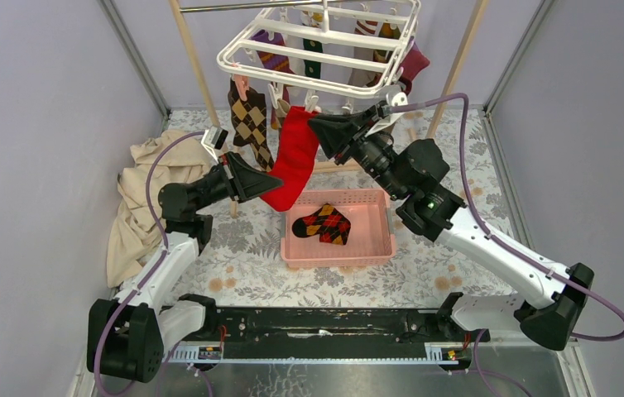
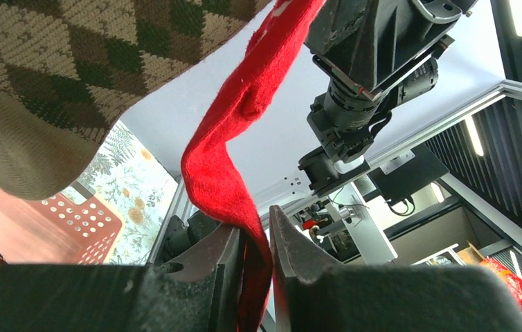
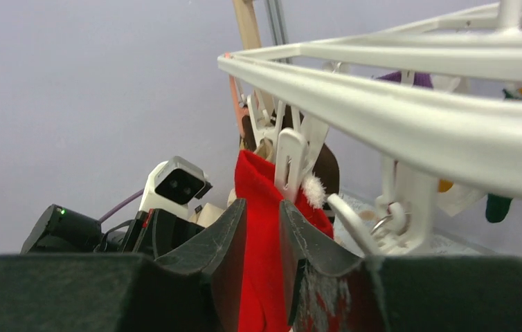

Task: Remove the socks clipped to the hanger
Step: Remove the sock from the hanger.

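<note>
The left end effector (image 2: 258, 232) clenches the red sock (image 2: 223, 159) low, the right end effector (image 3: 263, 207) grips it beneath its clip (image 3: 289, 162), seemingly to tug it free.

Top: high, near edge, looking down on tabletop (image 1: 242, 273), far.
Left wrist: close, tilted upward.
Right wrist: close, beneath hanger (image 3: 417, 104).
Shared: red sock (image 1: 295, 157), all views.

Bright, even overhead light; near foregrounds blurred
</note>
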